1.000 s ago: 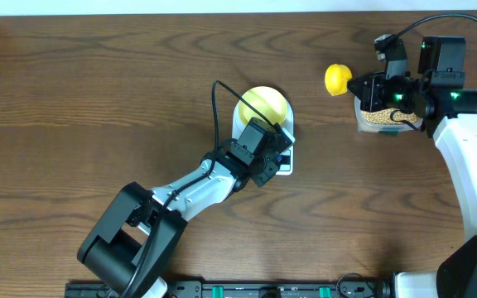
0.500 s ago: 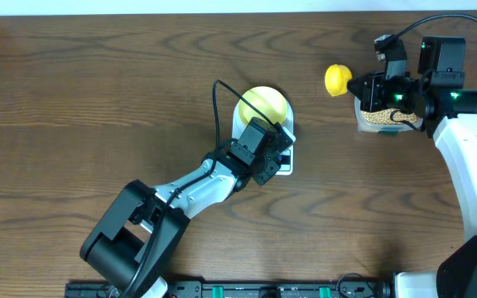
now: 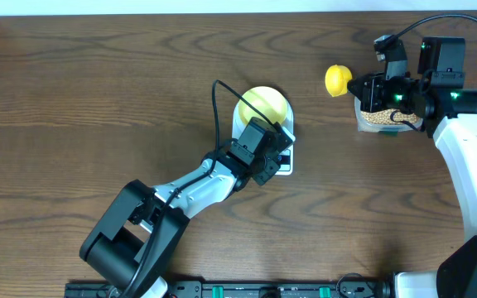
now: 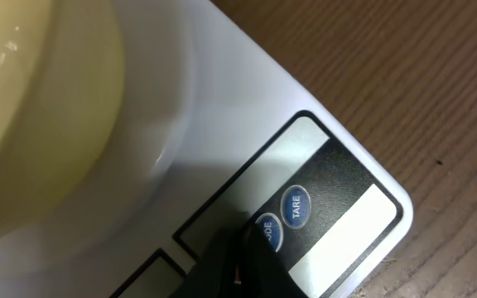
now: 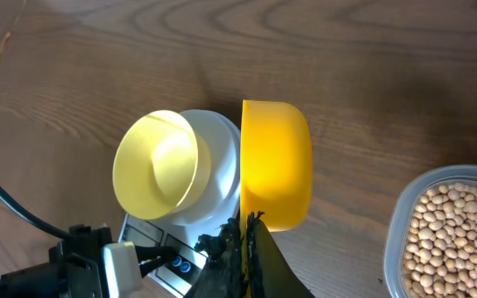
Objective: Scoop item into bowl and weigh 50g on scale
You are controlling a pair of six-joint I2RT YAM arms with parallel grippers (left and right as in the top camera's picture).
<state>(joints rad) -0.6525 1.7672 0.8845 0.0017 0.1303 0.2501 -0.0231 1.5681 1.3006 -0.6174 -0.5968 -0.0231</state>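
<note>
Left tool (image 4: 243,265) clenched, tip seemingly touching a scale (image 4: 222,99) button (image 4: 267,231) (beside TARE); right tool (image 5: 247,248) grips scoop (image 5: 276,165).

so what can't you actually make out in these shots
scale reading: in the left wrist view no digits show and the left gripper covers part of the panel; overhead, that gripper hides the front
scoop contents: right wrist view shows only its outside; overhead it is too small
tub of beans: cut off by the right wrist frame edge; overhead, the right gripper overlaps it
</note>
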